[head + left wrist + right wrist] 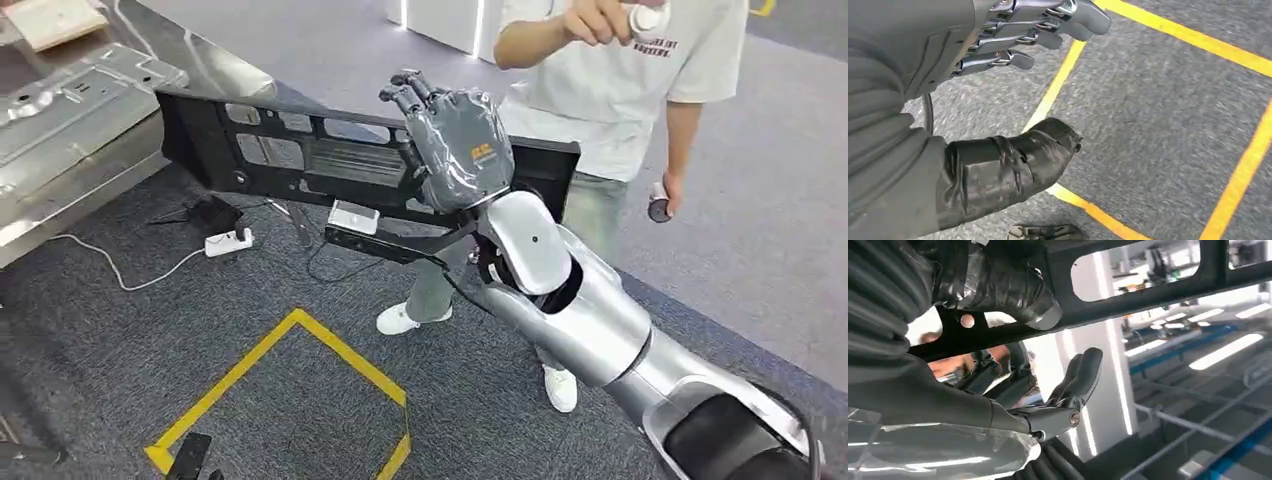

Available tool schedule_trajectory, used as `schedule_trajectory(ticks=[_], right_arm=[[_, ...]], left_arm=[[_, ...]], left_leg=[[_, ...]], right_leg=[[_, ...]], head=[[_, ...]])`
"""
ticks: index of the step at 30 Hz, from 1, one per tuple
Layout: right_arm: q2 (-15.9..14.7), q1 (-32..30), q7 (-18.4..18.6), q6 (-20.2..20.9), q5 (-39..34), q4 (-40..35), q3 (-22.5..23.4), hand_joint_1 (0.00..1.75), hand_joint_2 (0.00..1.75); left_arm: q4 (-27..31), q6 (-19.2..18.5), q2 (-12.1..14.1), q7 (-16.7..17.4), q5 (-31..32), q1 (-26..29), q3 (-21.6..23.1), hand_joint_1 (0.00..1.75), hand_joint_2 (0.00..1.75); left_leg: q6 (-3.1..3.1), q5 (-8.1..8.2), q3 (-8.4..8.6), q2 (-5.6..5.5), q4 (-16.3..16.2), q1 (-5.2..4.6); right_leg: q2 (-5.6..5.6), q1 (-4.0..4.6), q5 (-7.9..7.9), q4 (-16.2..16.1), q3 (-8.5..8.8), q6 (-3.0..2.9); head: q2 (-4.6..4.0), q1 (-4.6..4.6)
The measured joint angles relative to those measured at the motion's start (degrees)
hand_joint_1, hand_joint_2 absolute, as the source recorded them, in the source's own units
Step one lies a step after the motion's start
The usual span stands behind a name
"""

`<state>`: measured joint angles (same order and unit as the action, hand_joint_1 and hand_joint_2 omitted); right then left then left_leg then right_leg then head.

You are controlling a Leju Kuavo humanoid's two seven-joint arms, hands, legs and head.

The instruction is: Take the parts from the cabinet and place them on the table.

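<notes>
Our right hand [458, 140] clamps the long black part [300, 155], which extends mostly beyond its thumb side. Our left hand [998, 100] hangs apart, empty. We keep the part level approaching the bench [90, 110].

Panel [300, 150] before person [620, 100] — table [90, 130] left

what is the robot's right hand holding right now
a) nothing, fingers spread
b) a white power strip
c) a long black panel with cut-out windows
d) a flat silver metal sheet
c: in the head view the right hand grips the long black panel and holds it off the floor; the right wrist view shows the thumb lying across its frame.
</notes>
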<state>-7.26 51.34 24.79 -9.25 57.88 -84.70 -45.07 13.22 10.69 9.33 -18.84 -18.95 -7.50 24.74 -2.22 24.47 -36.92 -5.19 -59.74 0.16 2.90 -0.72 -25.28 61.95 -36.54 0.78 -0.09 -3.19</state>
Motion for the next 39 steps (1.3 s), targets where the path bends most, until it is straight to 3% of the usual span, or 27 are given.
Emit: schedule_trajectory(ticks=[1, 5, 7, 8, 10, 11, 12, 14, 15, 16, 17, 20, 21, 22, 23, 25, 26, 27, 29, 30, 31, 32, 35, 36, 37, 38, 39], right_arm=[[-0.02, 0.01, 0.11, -0.02, 0.04, -0.17, 0.11, 1.75, 1.75], [-0.2, -0.25, 0.17, -0.22, 0.24, -0.7, 0.26, 1.75, 1.75], [-0.2, -0.27, 0.11, -0.37, 0.24, -0.85, 0.26, 1.75, 1.75], [-0.2, -0.21, 0.09, -0.48, 0.24, -0.94, 0.28, 1.75, 1.75], [-0.2, -0.42, -0.35, -0.77, 0.24, -0.92, 0.28, 1.75, 1.75], [-0.17, -0.61, -0.77, -1.14, 0.22, -0.85, 0.28, 1.75, 1.75], [-0.13, -0.76, -1.03, -1.53, 0.11, -0.74, 0.28, 1.75, 1.75], [0.28, -0.78, -1.49, -2.18, -0.22, -0.7, 0.28, 1.75, 1.75], [0.5, -0.77, -1.55, -2.45, -0.29, -0.7, 0.28, 1.75, 1.75], [0.63, -0.75, -1.64, -2.6, -0.35, -0.7, 0.28, 1.75, 1.75], [0.7, -0.66, -1.66, -2.64, -0.44, -0.65, 0.28, 1.75, 1.75], [0.87, -0.68, -1.81, -2.64, -0.42, -0.5, 0.28, 1.75, 1.75], [0.94, -0.67, -1.81, -2.64, -0.41, -0.48, 0.28, 1.75, 1.75], [0.98, -0.63, -1.81, -2.64, -0.39, -0.46, 0.28, 1.75, 1.75], [0.98, -0.46, -1.86, -2.69, -0.35, -0.46, 0.28, 1.75, 1.75], [0.96, -0.59, -1.86, -2.73, -0.35, -0.35, 0.31, 1.75, 1.75], [0.96, -0.78, -1.9, -2.8, -0.35, -0.22, 0.28, 1.75, 1.75], [0.96, -0.98, -1.92, -2.84, -0.31, -0.13, 0.28, 1.75, 1.75], [0.94, -1.06, -2.03, -3.17, -0.15, -0.11, 0.28, 1.75, 1.75], [0.94, -1.0, -2.12, -3.48, -0.02, -0.13, 0.31, 1.75, 1.75], [0.94, -0.96, -2.16, -3.76, 0.02, -0.13, 0.28, 1.75, 1.75], [0.98, -0.89, -2.23, -4.04, 0.11, -0.15, 0.31, 1.75, 1.75], [0.98, -0.93, -2.56, -4.11, 0.22, -0.13, 0.31, 1.75, 1.75], [1.05, -0.94, -2.65, -4.09, 0.15, -0.15, 0.31, 1.75, 1.75], [1.07, -1.02, -2.65, -4.07, -0.04, -0.15, 0.31, 1.75, 1.75], [1.07, -0.94, -2.65, -4.07, -0.13, -0.22, 0.31, 1.75, 1.75], [1.07, -0.97, -2.62, -4.07, -0.28, -0.22, 0.33, 1.75, 1.75]], left_arm=[[0.0, 0.09, 0.04, -0.02, -0.02, -0.05, 0.02, 0.0, 1.75], [0.0, 0.15, 0.18, 0.0, 0.24, 0.62, 0.09, 0.0, 1.75], [0.0, 0.15, 0.04, 0.0, 0.28, 0.68, 0.09, 0.0, 1.75], [0.0, 0.15, 0.11, 0.0, 0.28, 0.39, 0.11, 0.0, 1.75], [0.0, 0.15, 0.09, -0.09, 0.28, 0.18, 0.15, 0.0, 1.75], [0.0, 0.15, 0.02, -0.18, 0.28, 0.19, 0.2, 0.0, 1.75], [0.0, 0.22, -0.02, -0.22, 0.28, 0.23, 0.22, 0.0, 1.75], [0.02, 0.31, 0.02, -0.22, 0.24, 0.15, 0.22, 0.0, 1.75], [0.0, 0.33, 0.04, -0.22, 0.24, 0.07, 0.22, 0.0, 1.75], [0.02, 0.33, 0.0, -0.2, 0.24, -0.15, 0.24, 0.0, 1.75], [0.02, 0.33, 0.04, -0.2, 0.24, -0.31, 0.24, 0.0, 1.75], [0.02, 0.44, 0.15, 0.09, 0.17, -0.26, 0.24, 0.0, 1.75], [0.0, 0.48, 0.24, 0.24, 0.17, -0.06, 0.24, 0.0, 1.75], [0.0, 0.57, 0.24, 0.28, 0.15, 0.0, 0.26, 0.0, 1.75], [0.0, 0.61, 0.26, 0.46, 0.13, -0.09, 0.26, 0.0, 1.75], [0.0, 0.61, 0.26, 0.59, 0.13, -0.22, 0.31, 0.0, 1.75], [0.0, 0.57, 0.24, 0.66, 0.15, -0.19, 0.39, 0.0, 1.75], [0.0, 0.48, 0.2, 0.76, 0.22, -0.13, 0.46, 0.0, 1.75], [0.0, 0.46, 0.13, 0.94, 0.3, -0.02, 0.52, 0.0, 1.75], [0.0, 0.46, 0.11, 0.96, 0.33, -0.02, 0.66, 0.0, 1.75], [0.0, 0.46, 0.09, 0.98, 0.35, -0.02, 0.81, 0.0, 1.75], [0.0, 0.48, 0.07, 0.98, 0.33, -0.17, 0.94, 0.0, 1.75], [0.0, 0.66, 0.07, 1.31, 0.55, 0.07, 1.05, 0.0, 1.75], [0.0, 0.79, 0.04, 1.71, 0.83, 0.14, 1.11, 0.0, 1.75], [0.0, 0.89, -0.2, 2.07, 0.9, 0.19, 1.24, 0.0, 1.75], [0.02, 1.01, -0.26, 2.32, 0.96, 0.08, 1.33, 0.0, 1.75], [0.02, 1.14, -0.35, 2.43, 0.98, -0.12, 1.4, 0.0, 1.75]], left_leg=[[0.3, 0.03, -0.6, -0.48, -0.36, -0.25], [1.83, -0.5, -1.17, -2.84, 0.07, 0.47], [2.21, 1.23, -2.18, 1.88, -2.27, 0.21], [2.53, 3.26, -3.98, 3.37, -5.94, 0.31], [2.99, 6.4, -7.94, 4.36, -13.76, 0.56], [3.15, 6.64, -9.16, 4.5, -15.98, 0.67], [3.25, 5.54, -8.81, 4.59, -15.13, 0.78], [3.26, 1.25, -4.6, 5.3, -7.05, 0.93], [3.24, -0.7, -1.8, 6.68, -2.13, 0.91], [2.95, 0.37, -0.78, 9.13, 0.11, 0.12], [2.13, -0.15, -0.63, 8.15, 0.54, -0.07], [1.14, -0.09, -0.58, 6.32, 0.61, -0.34], [0.62, -0.34, 0.1, 5.88, 1.26, 0.33], [0.52, -0.31, 0.42, 5.38, 1.47, 0.23], [-0.22, -0.36, 0.45, 5.1, 1.46, 0.22], [-0.39, -0.28, 0.44, 3.78, 1.43, 0.14], [-0.46, -0.23, 0.42, 3.14, 1.38, 0.07], [-0.5, -0.2, 0.46, 2.43, 1.33, 0.05], [-0.43, -0.08, 0.58, 0.78, 1.1, 0.06], [-0.28, 0.04, 0.68, 0.01, 0.99, 0.07], [-0.1, 0.16, 0.57, -0.6, 0.89, 0.15], [0.29, 0.41, 0.22, -1.29, 0.28, -0.21], [1.42, -0.05, -0.07, -2.87, 0.96, 0.44], [1.67, 0.21, -0.17, -2.7, 0.79, 0.37], [1.93, 0.99, -0.6, 0.72, -0.36, 0.21], [2.27, 2.53, -1.82, 2.75, -2.87, 0.22], [2.6, 4.42, -3.87, 3.75, -6.95, 0.39]], right_leg=[[2.18, -0.17, -0.85, -0.87, 0.59, 0.06], [0.09, 0.02, -0.38, -1.72, 1.06, -0.82], [-1.25, -0.04, -0.08, -2.47, 1.66, -1.47], [-2.01, 0.11, -0.12, -2.5, 1.71, -1.71], [-3.42, 0.27, -0.27, -2.49, 1.7, -1.9], [-4.18, 0.28, -0.33, -2.49, 1.69, -1.89], [-4.84, 0.28, -0.44, -2.48, 1.71, -1.84], [-6.03, 0.28, -0.68, -2.47, 1.87, -1.62], [-6.54, 0.27, -0.87, -2.46, 2.1, -1.39], [-7.01, 0.56, -1.02, -2.52, 2.24, -1.11], [-7.52, 0.8, -1.2, -2.43, 2.3, -0.79], [-9.01, 0.68, -1.47, -2.85, 3.04, 0.12], [-8.37, 0.57, -1.96, -2.63, 2.86, 0.66], [-5.93, 0.32, -2.87, -1.08, 2.56, 0.73], [-4.41, 0.33, -4.81, 2.49, 0.83, 0.54], [-3.35, 0.35, -8.47, 11.88, -4.24, 0.5], [-3.22, 0.35, -9.26, 15.17, -6.25, 0.5], [-3.21, 0.34, -8.54, 15.88, -7.01, 0.46], [-2.87, 0.32, -3.39, 9.23, -4.52, 0.08], [-1.95, 0.32, -0.56, 3.85, -2.12, -0.22], [0.46, 0.18, 0.89, -0.33, -0.31, -0.49], [0.99, -0.16, 0.07, -2.37, 1.02, -0.63], [-0.53, 0.38, 0.07, -2.4, 1.05, -0.91], [-1.24, -0.07, 0.43, -3.17, 1.45, -1.3], [-1.79, -0.01, 0.54, -3.63, 1.93, -1.56], [-2.26, 0.07, 0.49, -3.79, 2.12, -1.81], [-2.92, 0.19, 0.41, -3.79, 2.19, -1.94]], head=[[-0.02, -0.11], [-0.02, -0.07], [0.0, -0.44], [0.0, -0.46], [-0.02, -0.48], [-0.02, -0.48], [-0.02, -0.48], [-0.02, -0.48], [-0.02, -0.5], [-0.02, -0.5], [0.0, -0.37], [-0.02, -0.42], [0.0, -0.37], [0.0, -0.31], [0.0, -0.22], [-0.02, -0.02], [-0.02, -0.07], [0.0, -0.04], [-0.02, -0.02], [0.0, 0.0], [-0.02, 0.0], [0.0, -0.11], [-0.02, 0.0], [0.0, -0.04], [0.0, -0.11], [0.0, -0.57], [-0.02, -0.5]])
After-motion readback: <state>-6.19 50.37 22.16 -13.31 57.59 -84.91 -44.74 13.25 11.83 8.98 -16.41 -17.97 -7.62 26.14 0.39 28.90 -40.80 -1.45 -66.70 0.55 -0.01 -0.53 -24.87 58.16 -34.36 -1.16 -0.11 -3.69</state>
